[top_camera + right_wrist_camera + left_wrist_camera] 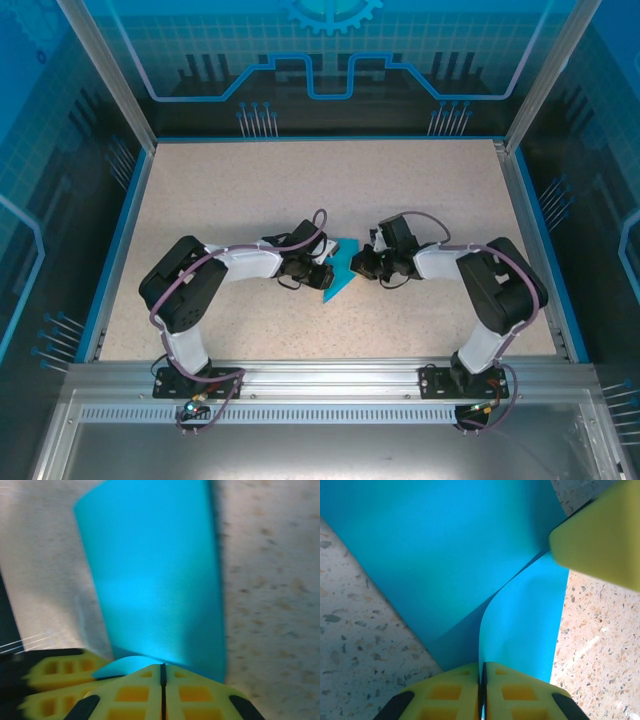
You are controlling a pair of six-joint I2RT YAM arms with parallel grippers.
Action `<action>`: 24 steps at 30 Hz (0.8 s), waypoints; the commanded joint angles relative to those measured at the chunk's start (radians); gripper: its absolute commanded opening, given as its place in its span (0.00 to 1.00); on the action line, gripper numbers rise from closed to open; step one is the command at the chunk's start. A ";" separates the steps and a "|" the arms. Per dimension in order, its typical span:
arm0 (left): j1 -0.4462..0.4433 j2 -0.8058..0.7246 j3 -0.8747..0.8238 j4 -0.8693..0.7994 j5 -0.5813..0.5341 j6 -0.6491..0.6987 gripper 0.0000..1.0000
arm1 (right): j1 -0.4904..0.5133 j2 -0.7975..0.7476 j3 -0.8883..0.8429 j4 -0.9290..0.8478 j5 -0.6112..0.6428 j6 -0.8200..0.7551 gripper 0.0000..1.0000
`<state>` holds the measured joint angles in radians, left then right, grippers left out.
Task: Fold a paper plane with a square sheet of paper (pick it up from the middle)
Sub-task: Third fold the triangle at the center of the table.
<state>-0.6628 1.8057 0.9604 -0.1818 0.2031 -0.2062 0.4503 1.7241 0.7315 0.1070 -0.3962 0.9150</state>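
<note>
The square sheet of paper (338,268) lies near the middle of the speckled table (300,190), partly folded, with one flap curling up off the layer below. It sits between the two arms. The left gripper (482,667) comes in from the left, its fingers nearly together on the curled flap's edge. The right gripper (162,667) comes in from the right, closed, at the sheet's opposite edge.

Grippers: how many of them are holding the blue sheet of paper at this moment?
1. The left gripper pinches the sheet of paper at its left side, near the middle of the table; the right gripper holds nothing.
</note>
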 commanded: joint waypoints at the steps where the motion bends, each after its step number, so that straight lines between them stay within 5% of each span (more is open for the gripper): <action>1: 0.003 0.054 -0.026 -0.037 -0.010 0.023 0.11 | -0.017 0.048 0.012 -0.054 0.036 -0.032 0.07; 14: 0.003 0.055 -0.024 -0.032 -0.011 0.014 0.11 | 0.009 -0.124 -0.059 0.021 -0.033 0.026 0.06; 24: 0.005 0.056 -0.028 -0.030 -0.005 0.011 0.11 | 0.143 -0.067 -0.117 0.235 0.001 0.168 0.05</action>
<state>-0.6617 1.8080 0.9604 -0.1753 0.2066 -0.2066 0.5713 1.6318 0.6189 0.2676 -0.4084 1.0328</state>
